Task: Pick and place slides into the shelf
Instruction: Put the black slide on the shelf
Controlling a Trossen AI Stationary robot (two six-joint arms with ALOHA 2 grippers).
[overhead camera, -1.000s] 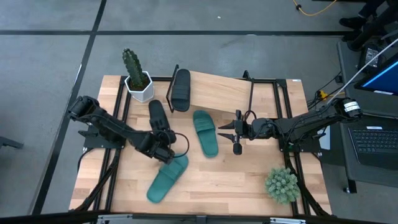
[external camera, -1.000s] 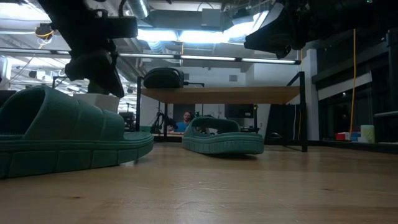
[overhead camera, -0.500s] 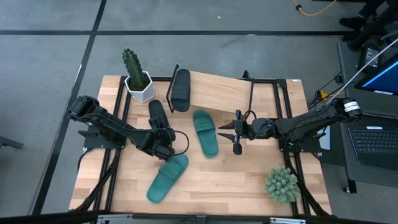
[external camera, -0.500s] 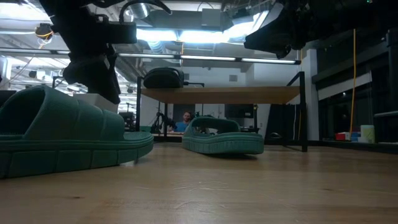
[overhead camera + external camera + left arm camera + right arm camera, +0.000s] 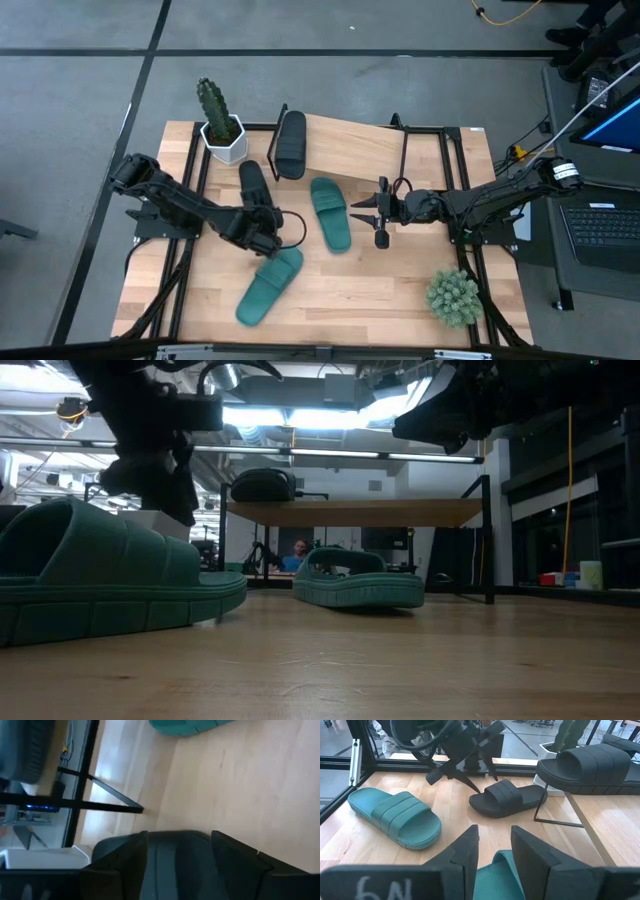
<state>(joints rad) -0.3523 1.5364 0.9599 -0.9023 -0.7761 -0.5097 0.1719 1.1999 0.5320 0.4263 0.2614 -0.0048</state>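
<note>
Left pincer point(image 5: 262, 232) stands with its fingers about half open and nothing between them, low over the table point(image 5: 400, 300), between the toe end of a black slide point(image 5: 252, 184) and the upper end of a teal slide point(image 5: 270, 286). In the right wrist view its half-open fingers point(image 5: 460, 775) hang just off the black slide's end, apart from it. I judge this to be the approach to a pick, most likely of that black slide, though the teal one beside it is as near.

Right pincer point(image 5: 378, 212) hangs just beside the second teal slide point(image 5: 330, 213), fingers partly apart and empty; it seems to be waiting.

The shelf point(image 5: 370, 150) carries one slide so far: the other black one point(image 5: 290, 143), lying at its left end. The rest of the board is bare. From the low view the second teal slide sits on the table in front of the shelf, not on it. So one of four is placed and three remain on the table.

Next move, as I read it: settle the left fingers across the black slide's strap or edge, close, lift clear of the teal slide, and carry it to the board next to its mate. A cactus pot point(image 5: 222, 135) near the shelf's left end wants a little clearance.
</note>
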